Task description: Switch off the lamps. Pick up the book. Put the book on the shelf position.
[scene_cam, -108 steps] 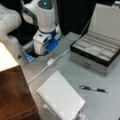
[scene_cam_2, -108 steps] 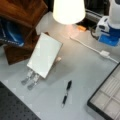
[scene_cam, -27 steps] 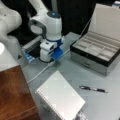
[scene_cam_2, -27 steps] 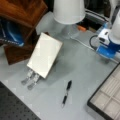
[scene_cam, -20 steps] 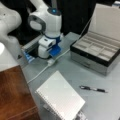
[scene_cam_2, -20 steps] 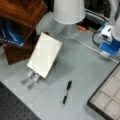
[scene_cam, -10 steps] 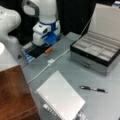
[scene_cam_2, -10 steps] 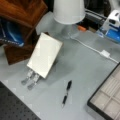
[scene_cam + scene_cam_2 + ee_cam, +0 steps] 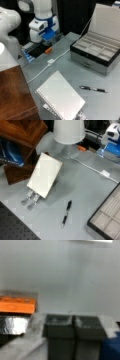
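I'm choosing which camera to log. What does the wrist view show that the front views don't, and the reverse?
Wrist only: the gripper with jaws visibly together, empty. Front only: the book propped up, the lamp, the shelf, pen, grey case. Shared: the orange block and grey table.
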Controlling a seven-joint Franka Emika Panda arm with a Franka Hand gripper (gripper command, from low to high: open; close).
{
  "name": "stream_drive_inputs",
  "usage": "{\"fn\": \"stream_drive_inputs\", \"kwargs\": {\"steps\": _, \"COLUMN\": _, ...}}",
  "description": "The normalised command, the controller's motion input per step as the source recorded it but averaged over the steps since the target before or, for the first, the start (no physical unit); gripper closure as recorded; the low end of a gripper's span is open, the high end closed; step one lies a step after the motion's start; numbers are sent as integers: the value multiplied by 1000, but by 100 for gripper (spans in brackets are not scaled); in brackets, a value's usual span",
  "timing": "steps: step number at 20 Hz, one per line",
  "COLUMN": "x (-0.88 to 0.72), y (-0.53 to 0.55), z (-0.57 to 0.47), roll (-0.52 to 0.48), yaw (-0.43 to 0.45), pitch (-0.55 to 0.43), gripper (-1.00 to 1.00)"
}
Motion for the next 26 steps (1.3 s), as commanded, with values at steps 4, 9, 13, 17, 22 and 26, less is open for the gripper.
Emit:
{"fn": "stream_drive_inputs", "kwargs": {"steps": 4, "x": 169, "y": -83, "z": 120, "roll": 98, "yaw": 21, "pitch": 14, "gripper": -100}}
{"fn": "stream_drive_inputs", "kwargs": {"steps": 9, "x": 383, "y": 20, "z": 120, "roll": 32, "yaw": 39, "pitch": 47, "gripper": -100}}
{"fn": "stream_drive_inputs", "kwargs": {"steps": 13, "x": 538, "y": 42, "z": 161, "roll": -50, "yaw": 43, "pitch": 148, "gripper": -100}}
{"fn": "stream_drive_inputs", "kwargs": {"steps": 17, "x": 631, "y": 6, "z": 249, "roll": -164, "yaw": 79, "pitch": 225, "gripper": -100}}
{"fn": "stream_drive_inputs", "kwargs": {"steps": 22, "x": 725, "y": -39, "z": 367, "roll": -195, "yaw": 122, "pitch": 257, "gripper": -100}}
{"fn": "stream_drive_inputs", "kwargs": {"steps": 26, "x": 665, "y": -120, "z": 405, "roll": -211, "yaw": 176, "pitch": 262, "gripper": -100}}
